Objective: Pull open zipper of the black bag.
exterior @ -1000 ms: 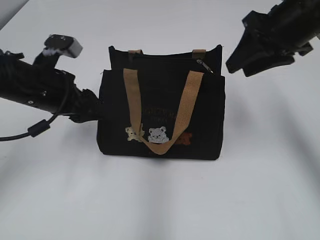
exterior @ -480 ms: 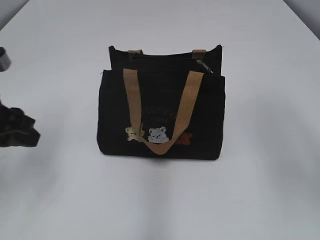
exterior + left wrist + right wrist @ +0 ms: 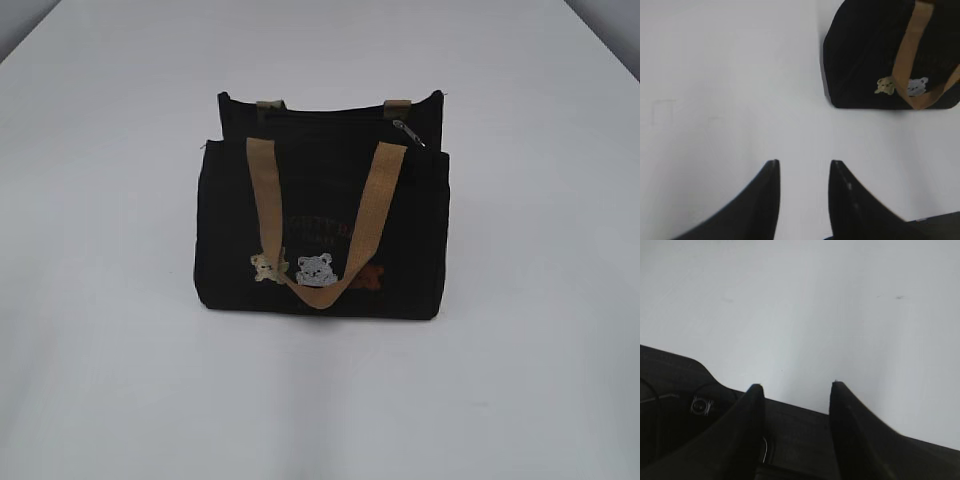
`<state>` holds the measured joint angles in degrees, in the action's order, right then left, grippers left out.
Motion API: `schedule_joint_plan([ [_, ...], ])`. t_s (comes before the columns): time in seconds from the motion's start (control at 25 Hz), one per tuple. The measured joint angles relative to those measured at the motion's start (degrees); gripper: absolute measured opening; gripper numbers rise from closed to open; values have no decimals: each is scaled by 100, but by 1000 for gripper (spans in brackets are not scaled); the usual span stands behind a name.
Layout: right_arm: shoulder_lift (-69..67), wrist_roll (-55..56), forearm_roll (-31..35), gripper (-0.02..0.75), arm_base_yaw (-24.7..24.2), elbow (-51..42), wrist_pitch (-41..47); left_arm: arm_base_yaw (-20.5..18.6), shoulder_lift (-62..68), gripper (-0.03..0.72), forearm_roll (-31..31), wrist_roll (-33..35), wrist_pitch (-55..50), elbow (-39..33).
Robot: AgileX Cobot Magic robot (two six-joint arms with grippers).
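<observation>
The task looks done, judging by how things lie. In the exterior view the black bag point(image 3: 322, 215) stands upright in the middle of the frame on the white table point(image 3: 110, 380), its tan handle point(image 3: 325, 215) draped down its front over the little bear patches point(image 3: 300, 268). Along the bag's upper edge runs the zipper point(image 3: 330, 112), a thin dark line that appears open across its length, with the small silver pull point(image 3: 408, 131) lying at the upper right end of the bag. Neither arm shows in this view, so no gripper is near the pull.

In the left wrist view the left gripper point(image 3: 803, 172) sits at the bottom of the frame, its fingers parted by a moderate gap with only bare table between them; it holds nothing. The bag lies in the upper right corner of that frame, well apart from the fingertips.

In the right wrist view the right gripper point(image 3: 795, 389) is likewise partly open and empty, with plain table ahead and dark robot parts point(image 3: 680, 410) below it; the bag is not visible there.

All the work is done, as I judge it: steadying the bag, reaching the silver pull, closing on it and drawing it along the zip line.
</observation>
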<state>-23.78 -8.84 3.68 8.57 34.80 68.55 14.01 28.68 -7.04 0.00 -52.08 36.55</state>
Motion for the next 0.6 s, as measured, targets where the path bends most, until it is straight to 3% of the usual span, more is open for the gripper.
schedule_joint_plan([
  [0.32,2113,-97,55,339,11,-658,-415,0,-2323,238,659,-39,-931,0],
  [0.6,2415,-97,133,338,11,-688,-525,0,-2895,238,615,-39,-956,-585],
])
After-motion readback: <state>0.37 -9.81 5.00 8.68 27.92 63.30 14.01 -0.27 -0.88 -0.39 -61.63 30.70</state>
